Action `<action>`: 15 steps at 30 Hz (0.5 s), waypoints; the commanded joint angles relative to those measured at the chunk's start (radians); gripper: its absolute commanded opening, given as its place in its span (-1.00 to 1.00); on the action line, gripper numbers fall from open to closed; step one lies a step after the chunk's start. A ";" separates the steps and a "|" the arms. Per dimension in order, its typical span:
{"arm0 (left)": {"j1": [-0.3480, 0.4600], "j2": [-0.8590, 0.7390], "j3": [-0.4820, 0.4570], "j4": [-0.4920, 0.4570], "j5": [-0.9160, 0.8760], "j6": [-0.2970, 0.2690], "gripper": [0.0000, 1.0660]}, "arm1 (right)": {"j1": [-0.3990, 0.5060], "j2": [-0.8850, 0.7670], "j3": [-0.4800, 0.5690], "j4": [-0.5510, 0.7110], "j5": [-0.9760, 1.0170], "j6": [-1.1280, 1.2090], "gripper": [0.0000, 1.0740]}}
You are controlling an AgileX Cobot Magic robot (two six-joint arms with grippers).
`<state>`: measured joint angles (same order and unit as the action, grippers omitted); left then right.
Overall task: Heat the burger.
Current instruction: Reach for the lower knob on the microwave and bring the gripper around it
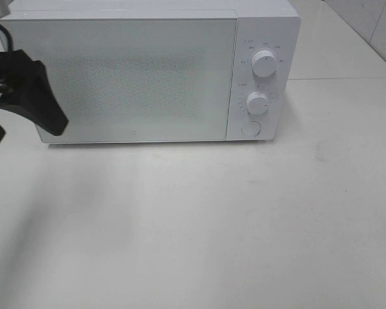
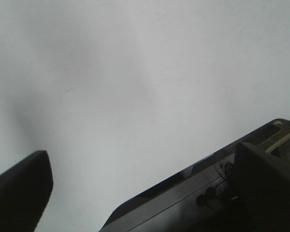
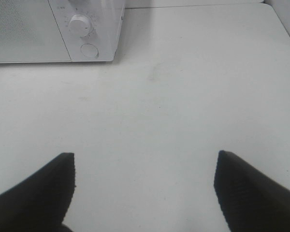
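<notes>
The burger is out of view in every frame. A white microwave [image 1: 135,77] stands at the back of the table with its door shut; its lower corner also shows in the right wrist view [image 3: 94,29]. My left gripper [image 1: 26,132] hovers at the microwave's left front corner, and in its wrist view [image 2: 145,193] the two dark fingers stand far apart, open and empty. My right gripper [image 3: 145,193] is open over bare table, well in front of the microwave, with nothing between its fingers. It does not show in the high view.
The microwave's control panel on its right side has two round knobs [image 1: 264,62] [image 1: 257,103] and a round button [image 1: 251,128]. A white table [image 1: 199,225] spreads in front. A dark frame with cables [image 2: 198,198] shows in the left wrist view.
</notes>
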<state>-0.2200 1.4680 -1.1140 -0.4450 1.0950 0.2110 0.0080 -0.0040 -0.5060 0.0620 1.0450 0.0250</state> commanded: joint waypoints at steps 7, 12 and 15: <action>0.102 -0.160 0.001 0.207 0.130 -0.138 0.80 | -0.008 -0.027 0.002 0.004 -0.011 0.007 0.42; 0.112 -0.262 0.002 0.372 0.150 -0.260 0.80 | -0.008 -0.027 0.002 0.004 -0.011 0.007 0.42; 0.112 -0.324 0.002 0.419 0.167 -0.293 0.80 | -0.008 -0.027 0.002 0.004 -0.011 0.007 0.42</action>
<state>-0.1100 1.1540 -1.1130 -0.0380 1.2190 -0.0610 0.0080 -0.0040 -0.5060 0.0620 1.0450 0.0250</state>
